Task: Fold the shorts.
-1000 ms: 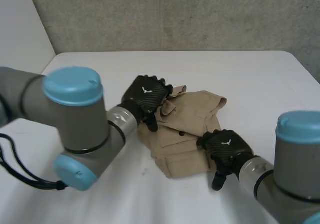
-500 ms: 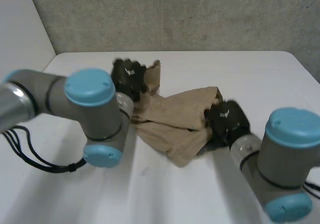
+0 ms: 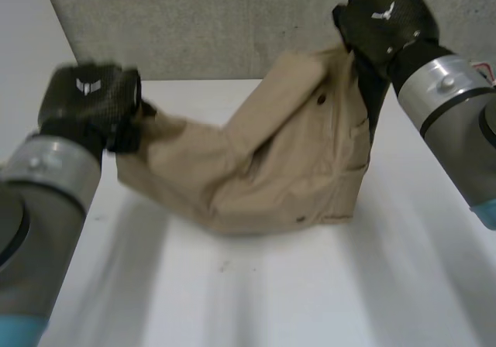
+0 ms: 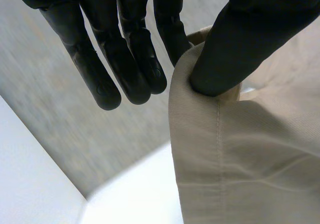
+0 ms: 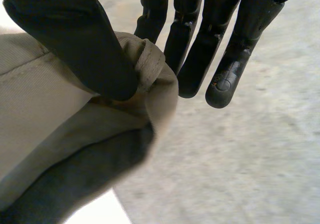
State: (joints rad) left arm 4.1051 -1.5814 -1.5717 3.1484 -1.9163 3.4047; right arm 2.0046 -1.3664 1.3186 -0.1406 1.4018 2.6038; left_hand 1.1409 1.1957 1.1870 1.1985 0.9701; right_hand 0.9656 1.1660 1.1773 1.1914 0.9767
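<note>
The tan shorts [image 3: 263, 161] hang in the air between both hands, their lower fold sagging above the white table [image 3: 271, 285]. My left hand [image 3: 91, 97] is raised at the left and pinches one corner of the shorts [image 4: 225, 149] between thumb and fingers [image 4: 135, 59]. My right hand [image 3: 385, 22] is lifted higher at the right, above the table's far edge. Its thumb presses a rolled edge of the shorts [image 5: 60, 119] against the fingers [image 5: 200, 44]. A dark button [image 3: 321, 98] shows near the upper right part of the cloth.
A grey concrete wall [image 3: 232, 22] stands behind the table. Bare white tabletop spreads in front of the hanging shorts. Both grey forearms reach in from the near left and right.
Both hands closed on the shorts and lifted them off the table. The left hand swung out to the left, the right hand rose high to the right, stretching the cloth between them.
</note>
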